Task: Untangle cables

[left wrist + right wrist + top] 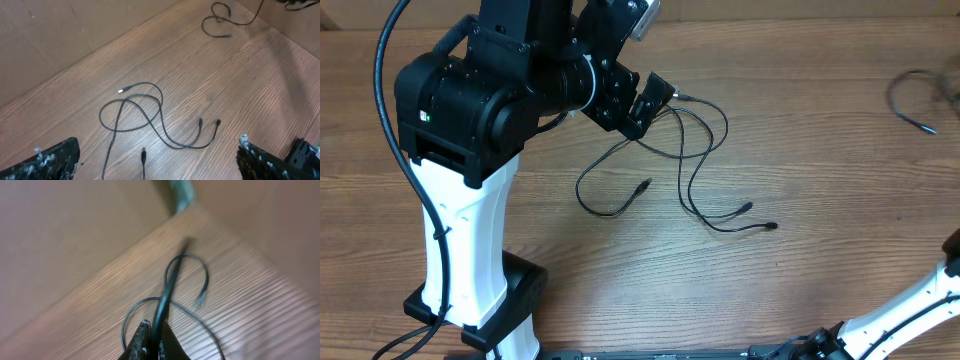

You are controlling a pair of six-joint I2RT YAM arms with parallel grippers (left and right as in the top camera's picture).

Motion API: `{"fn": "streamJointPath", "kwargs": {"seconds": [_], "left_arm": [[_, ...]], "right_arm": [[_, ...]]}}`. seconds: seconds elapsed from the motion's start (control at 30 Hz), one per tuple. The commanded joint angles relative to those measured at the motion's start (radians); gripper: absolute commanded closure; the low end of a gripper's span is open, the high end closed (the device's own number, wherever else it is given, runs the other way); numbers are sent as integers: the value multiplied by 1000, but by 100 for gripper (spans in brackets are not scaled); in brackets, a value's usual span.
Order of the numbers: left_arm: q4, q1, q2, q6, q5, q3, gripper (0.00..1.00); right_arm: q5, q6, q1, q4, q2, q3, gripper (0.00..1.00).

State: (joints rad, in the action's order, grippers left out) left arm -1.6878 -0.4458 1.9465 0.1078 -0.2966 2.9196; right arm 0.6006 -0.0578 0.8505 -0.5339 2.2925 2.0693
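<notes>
Cables (125, 101): black, tangled in loose crossed loops mid-table, plug ends splayed outward. Below the left gripper (159, 150), jaws spread wide, holding nothing. Second cable (168, 287) well apart, at the far right edge of the wooden table (820, 270). Pinched tight in the closed right gripper (151, 335); view blurred.

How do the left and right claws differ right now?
The left claw is open and empty; the right claw is shut on a black cable. The left claw hangs above a cable bunch lying loose; the right claw pinches its cable directly. Both face the wooden table.
</notes>
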Motion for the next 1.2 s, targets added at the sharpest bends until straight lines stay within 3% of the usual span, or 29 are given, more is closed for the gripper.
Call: {"fn": "streamJointPath", "kwargs": {"seconds": [0.0,0.23,0.4,0.77,0.8,0.83,0.87,0.93,0.97,1.17], "left_arm": [[-2,-8,-24,-3,-12,1,0],[-2,-8,-24,-3,-11,-58,0],[-2,-8,-24,-4,-11,-137,0],[19,-7,-24,-37,-11,-163,0],[12,-7,-24,-37,-10,-163,0],[2,-7,-24,-37,-10,-163,0],[-2,-7,-24,-37,-9,-163,0],[-2,-7,-24,-44,-8,-163,0],[-1,-7,-24,-44,-7,-163,0],[-2,-6,-24,-45,27,-163,0]], "right_arm": [[127,-198,-4,-3,21,5,96],[122,-216,-4,-14,29,-8,96],[-8,-216,-6,-36,29,-38,96],[-18,-238,-43,129,29,-257,96],[-16,-238,-43,128,29,-261,88],[-7,-243,-43,126,29,-261,46],[30,-257,-43,126,29,-261,25],[147,-251,-40,132,27,-254,15],[259,-249,-37,145,22,-235,5],[329,-249,-55,112,-83,-150,0]]}}
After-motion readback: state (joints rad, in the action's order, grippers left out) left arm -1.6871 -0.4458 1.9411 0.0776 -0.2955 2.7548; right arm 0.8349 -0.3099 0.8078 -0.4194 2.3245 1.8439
